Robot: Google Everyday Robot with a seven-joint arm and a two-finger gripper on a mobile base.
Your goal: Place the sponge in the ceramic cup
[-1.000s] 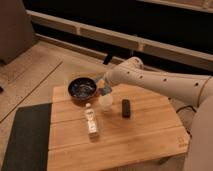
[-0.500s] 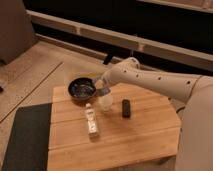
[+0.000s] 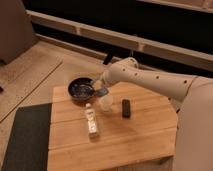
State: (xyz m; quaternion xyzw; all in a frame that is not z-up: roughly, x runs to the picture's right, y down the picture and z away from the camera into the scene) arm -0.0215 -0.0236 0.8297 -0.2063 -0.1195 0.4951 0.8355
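Dim room with a speckled floor [image 3: 35, 70] and a pale ledge [image 3: 150, 47] running along a dark back wall. At the far left a dark mat [image 3: 25, 137] lies on the floor, just beside a low wooden table [image 3: 130, 145] made of slats. On the table's left rear part sits a dark bowl [image 3: 81, 89]. In front of it, nearer the camera, a clear plastic bottle [image 3: 91, 120] lies on its side.

Just right of the bowl hangs the gripper [image 3: 101, 88], fingers pinched together around the sponge [image 3: 104, 92] (a small blue-grey pad showing at their tips). The sponge is held in the air just above the mouth of the ceramic cup [image 3: 105, 103], a small pale cylinder standing upright near the table's middle. Whether the sponge touches the rim cannot be told.

Right of the cup, apart from it, a black block [image 3: 126, 108] rests on the wood. The white arm [image 3: 150, 80] reaches in from the right edge, sloping down toward the cup.
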